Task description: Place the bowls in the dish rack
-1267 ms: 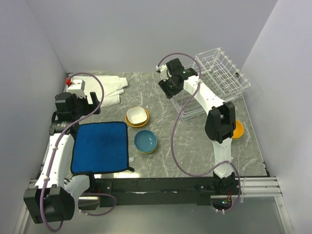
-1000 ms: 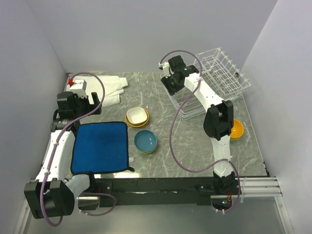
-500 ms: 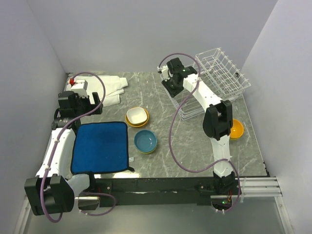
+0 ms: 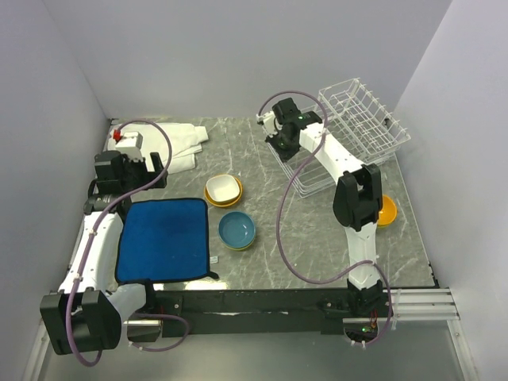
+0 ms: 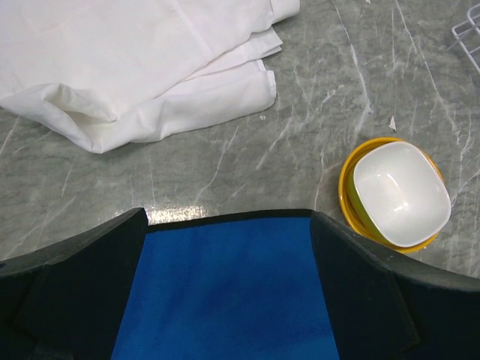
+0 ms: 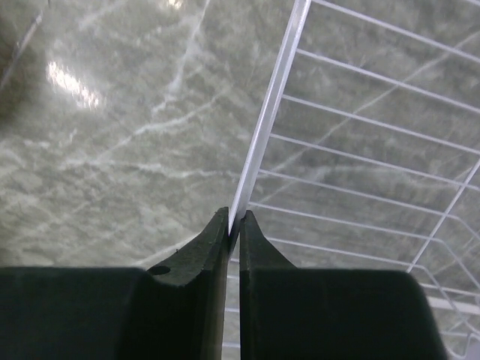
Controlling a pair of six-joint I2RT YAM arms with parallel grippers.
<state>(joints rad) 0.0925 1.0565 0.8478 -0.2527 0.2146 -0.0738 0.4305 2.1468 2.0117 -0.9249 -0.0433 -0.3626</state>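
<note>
**Jaws pinching a rack wire, bowls sitting out on the bench**

Right jaws are pinching a single white wire of the dish rack [image 6: 271,124], with only a sliver showing between them. The two black fingertips [image 6: 202,251] are pressing the wire from either side, at the point where it is running up and away from the wrist camera. To the right of that wire the rack's grid is spreading out over the grey marbled bench [image 6: 112,135]. Seen from above, the right arm is reaching across to the rack's left edge. The rack is standing at the far right of the bench with its upper basket tipping upward.

Left jaws are standing wide apart and holding nothing. They are hanging over the far edge of the blue cloth mat [image 5: 225,300], whose fabric is showing between the two dark fingers [image 5: 67,277]. Beyond the mat a folded white cloth [image 5: 135,67] is lying at the far left of the bench.

The bowls are all sitting on the bench, apart from the rack:
- A white-lined bowl [image 5: 401,193] is nesting in a yellow-orange bowl [image 5: 346,184], just right of the mat's far corner.
- A blue bowl [image 4: 237,229] is sitting nearer the arm bases, just beside the mat's right edge.
- An orange bowl [image 4: 387,211] is lying at the right, partly hidden behind the right arm
</note>
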